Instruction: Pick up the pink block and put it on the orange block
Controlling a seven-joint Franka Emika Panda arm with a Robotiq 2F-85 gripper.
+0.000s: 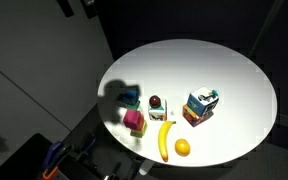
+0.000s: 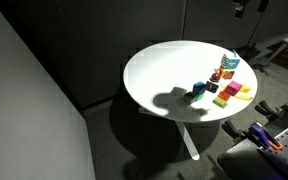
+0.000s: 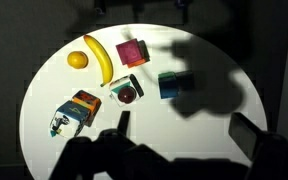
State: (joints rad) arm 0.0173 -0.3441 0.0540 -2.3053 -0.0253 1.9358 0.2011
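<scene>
The pink block (image 3: 132,53) sits on the orange block on the white round table (image 3: 204,150), beside the banana; it also shows in both exterior views (image 1: 134,120) (image 2: 231,89). The orange block is apart from the multicoloured box (image 3: 74,112); an orange face (image 3: 85,99) shows on that box's upper side. My gripper (image 3: 184,130) hangs high above the table. Its two dark fingers are wide apart, open and empty. The pink block lies far from the jaws, toward the top of the wrist view. The gripper casts a large shadow over the teal-blue cube (image 3: 170,84).
A banana (image 3: 100,58) and a round orange fruit (image 3: 77,60) lie left of the pink block. A white card with a dark red round thing (image 3: 127,92) sits mid-table. The table edge curves close on all sides.
</scene>
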